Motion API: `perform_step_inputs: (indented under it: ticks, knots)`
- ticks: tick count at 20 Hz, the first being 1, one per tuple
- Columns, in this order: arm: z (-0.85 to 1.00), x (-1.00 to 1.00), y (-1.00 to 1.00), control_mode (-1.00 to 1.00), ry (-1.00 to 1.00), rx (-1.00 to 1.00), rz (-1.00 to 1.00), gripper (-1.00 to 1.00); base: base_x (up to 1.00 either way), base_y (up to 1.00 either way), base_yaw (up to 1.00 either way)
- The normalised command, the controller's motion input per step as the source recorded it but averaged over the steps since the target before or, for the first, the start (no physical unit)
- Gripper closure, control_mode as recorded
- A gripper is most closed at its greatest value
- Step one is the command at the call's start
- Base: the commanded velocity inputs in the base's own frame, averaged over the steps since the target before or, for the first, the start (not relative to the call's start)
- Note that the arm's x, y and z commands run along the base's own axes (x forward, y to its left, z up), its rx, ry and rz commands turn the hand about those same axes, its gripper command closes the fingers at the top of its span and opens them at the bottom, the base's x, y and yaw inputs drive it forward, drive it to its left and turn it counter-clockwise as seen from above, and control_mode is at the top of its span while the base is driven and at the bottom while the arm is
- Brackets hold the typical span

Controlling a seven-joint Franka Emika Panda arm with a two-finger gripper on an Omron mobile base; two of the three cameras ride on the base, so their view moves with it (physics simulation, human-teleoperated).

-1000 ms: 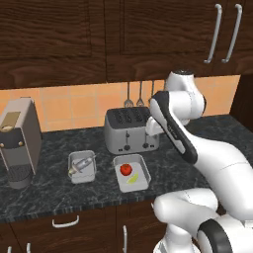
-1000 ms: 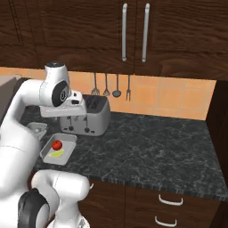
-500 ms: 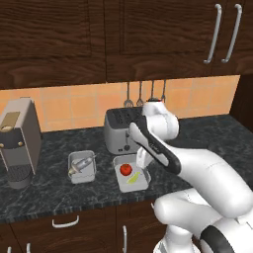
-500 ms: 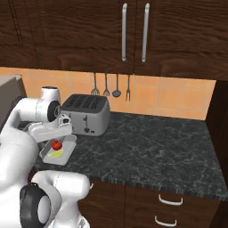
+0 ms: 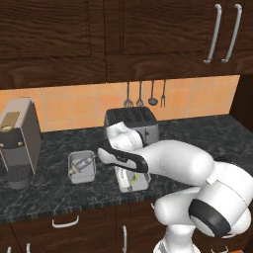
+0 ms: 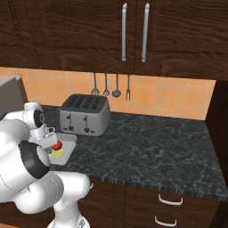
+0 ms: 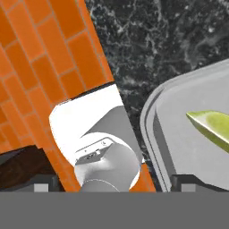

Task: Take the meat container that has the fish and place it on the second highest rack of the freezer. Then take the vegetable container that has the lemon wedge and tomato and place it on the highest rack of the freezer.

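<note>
The meat container (image 5: 82, 167), a small grey tray with a silvery fish, lies on the dark counter left of my arm. The vegetable container (image 5: 133, 181) sits just right of it, half covered by my arm, with its tomato (image 6: 56, 145) and lemon wedge (image 6: 58, 152) showing. My gripper (image 6: 48, 135) hangs low over that tray's edge. In the hand view its tips (image 7: 114, 182) stand wide open with nothing between them, and the tray rim (image 7: 150, 112) and lemon wedge (image 7: 210, 127) lie ahead. The freezer and its racks are out of view.
A silver toaster (image 5: 132, 123) stands right behind the two trays. A coffee machine (image 5: 20, 141) is at the counter's left end. Utensils (image 5: 143, 96) hang on the tiled wall, and dark cabinets (image 5: 148, 29) run overhead. The counter stretches right (image 6: 156, 147).
The arm has swung down from in front of the toaster to low over the vegetable container. The gripper stays open, and both trays lie where they were.
</note>
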Motion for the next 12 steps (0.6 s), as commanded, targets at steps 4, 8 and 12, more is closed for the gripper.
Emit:
perform_step_inputs:
  ticks: [4, 8, 12]
  knots:
    - [-0.32, 0.05, 0.0, -1.0, -0.07, -0.01, 0.14, -1.0, 0.0, 0.0, 0.0]
    - [-0.01, 0.07, -0.03, -1.0, -0.05, 0.0, 0.05, -1.0, 0.0, 0.0, 0.0]
    - [-0.2, -0.02, -0.11, -1.0, -0.12, 0.0, 0.02, -1.0, 0.0, 0.0, 0.0]
